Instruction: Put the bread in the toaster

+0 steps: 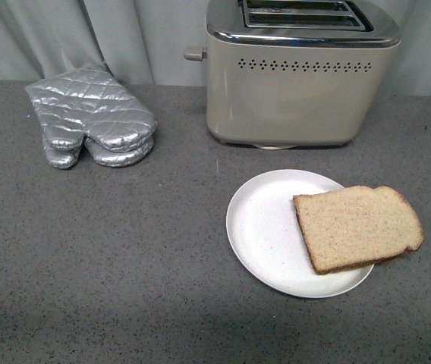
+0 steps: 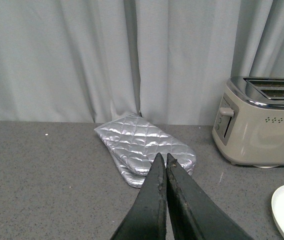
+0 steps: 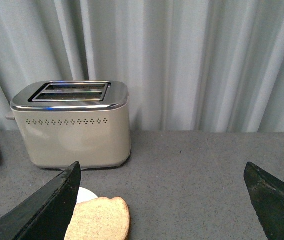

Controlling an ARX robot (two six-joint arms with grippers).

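The bread (image 1: pixel 357 226), a light-brown speckled slice with a darker crust, lies flat on a white plate (image 1: pixel 265 231), overhanging its right rim. The beige toaster (image 1: pixel 299 76) with a chrome top and two open slots stands upright behind the plate. Neither arm shows in the front view. In the right wrist view my right gripper (image 3: pixel 163 167) is open wide and empty; the bread (image 3: pixel 99 219) lies close by one of its fingers, and the toaster (image 3: pixel 74 125) stands beyond. In the left wrist view my left gripper (image 2: pixel 163 158) is shut and empty above the counter; the toaster (image 2: pixel 259 125) is off to one side.
Two stacked silver quilted oven mitts (image 1: pixel 90 117) lie at the back left of the grey speckled counter (image 1: pixel 109 258); they also show just beyond my left gripper (image 2: pixel 144 147). A grey curtain (image 1: pixel 124 30) hangs behind the counter. The toaster's lever knob (image 1: pixel 193 53) sticks out on its left side.
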